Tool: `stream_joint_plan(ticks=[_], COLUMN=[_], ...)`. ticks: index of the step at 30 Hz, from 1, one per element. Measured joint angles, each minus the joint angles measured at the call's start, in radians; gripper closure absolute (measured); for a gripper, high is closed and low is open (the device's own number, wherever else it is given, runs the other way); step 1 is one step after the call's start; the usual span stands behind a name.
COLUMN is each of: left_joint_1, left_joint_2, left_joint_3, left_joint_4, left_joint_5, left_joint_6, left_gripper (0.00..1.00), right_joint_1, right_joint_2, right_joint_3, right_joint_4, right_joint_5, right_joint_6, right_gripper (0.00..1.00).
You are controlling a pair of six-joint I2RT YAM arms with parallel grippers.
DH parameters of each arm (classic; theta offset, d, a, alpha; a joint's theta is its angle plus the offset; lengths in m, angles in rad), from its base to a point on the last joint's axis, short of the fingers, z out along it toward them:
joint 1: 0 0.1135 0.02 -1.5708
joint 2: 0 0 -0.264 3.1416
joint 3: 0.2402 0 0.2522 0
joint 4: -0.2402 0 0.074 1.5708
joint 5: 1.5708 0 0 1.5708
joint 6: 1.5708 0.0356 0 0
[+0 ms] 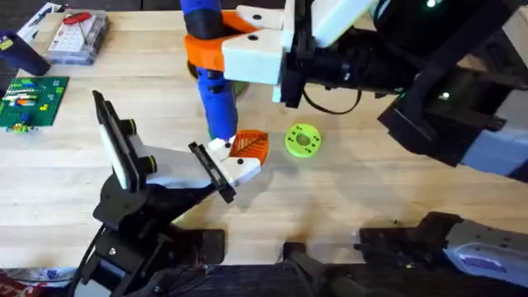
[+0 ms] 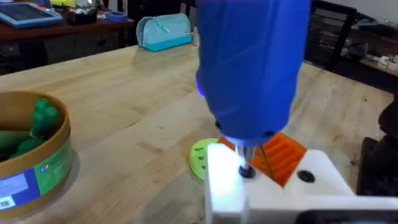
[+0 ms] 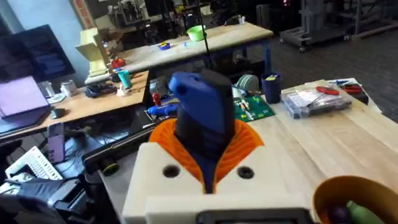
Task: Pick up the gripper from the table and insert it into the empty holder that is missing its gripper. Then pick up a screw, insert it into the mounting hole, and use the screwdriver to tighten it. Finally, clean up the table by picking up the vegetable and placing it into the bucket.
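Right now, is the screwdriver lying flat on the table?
No, the blue screwdriver stands upright, its tip down on the white base of the orange gripper seated in the holder.

Blue screwdriver [image 3: 200,118] clamped between the right hand's [image 3: 205,158] orange pads [image 3: 245,142].
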Motion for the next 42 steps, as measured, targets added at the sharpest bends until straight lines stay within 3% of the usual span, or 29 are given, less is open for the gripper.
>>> stream_joint_plan(ticks=[23,32,42], left_joint_1=[0.0,0.0,0.0], left_joint_2=[0.0,-0.002,-0.002], left_joint_3=[0.0,0.0,0.0], left_joint_4=[0.001,0.001,0.001], left_joint_5=[-0.001,-0.001,-0.001], left_joint_6=[-0.014,-0.009,-0.009], left_gripper=[0.987,0.987,0.987], right_joint_1=[-0.004,-0.1,-0.107], right_joint_2=[0.0,-0.04,-0.051], right_joint_3=[-0.001,-0.018,-0.018], right_joint_4=[0.021,0.332,0.217], right_joint_5=[-0.022,-0.016,-0.001], right_joint_6=[0.008,0.091,0.107], right_gripper=[0.964,0.965,0.965])
